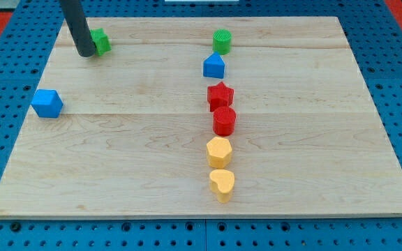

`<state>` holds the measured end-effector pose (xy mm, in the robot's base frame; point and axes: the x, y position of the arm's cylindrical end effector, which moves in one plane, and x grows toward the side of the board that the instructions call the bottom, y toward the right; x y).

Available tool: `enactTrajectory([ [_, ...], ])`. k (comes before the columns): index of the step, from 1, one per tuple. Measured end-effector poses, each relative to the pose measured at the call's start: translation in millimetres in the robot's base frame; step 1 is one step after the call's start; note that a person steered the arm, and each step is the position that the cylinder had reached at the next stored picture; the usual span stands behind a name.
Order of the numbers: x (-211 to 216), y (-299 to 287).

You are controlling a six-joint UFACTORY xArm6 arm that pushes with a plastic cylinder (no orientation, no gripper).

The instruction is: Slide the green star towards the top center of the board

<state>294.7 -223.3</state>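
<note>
The green star (101, 41) lies near the board's top left corner, partly hidden behind my rod. My tip (87, 53) rests on the board, touching the star's left side. A green cylinder (222, 41) stands at the top center of the wooden board (117, 139).
A column of blocks runs down from the green cylinder: a blue house-shaped block (214, 66), a red star (220, 95), a red cylinder (224, 120), a yellow hexagon (218, 151), a yellow heart (222, 184). A blue block (47, 103) sits at the left edge.
</note>
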Motion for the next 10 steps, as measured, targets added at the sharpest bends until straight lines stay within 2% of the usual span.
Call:
enactTrajectory([
  [1,-10,-23],
  [2,-32,-9],
  [3,-35,34],
  [4,-30,58],
  [5,2,60],
  [6,-6,87],
  [7,-30,90],
  [8,-34,75],
  [10,-64,123],
])
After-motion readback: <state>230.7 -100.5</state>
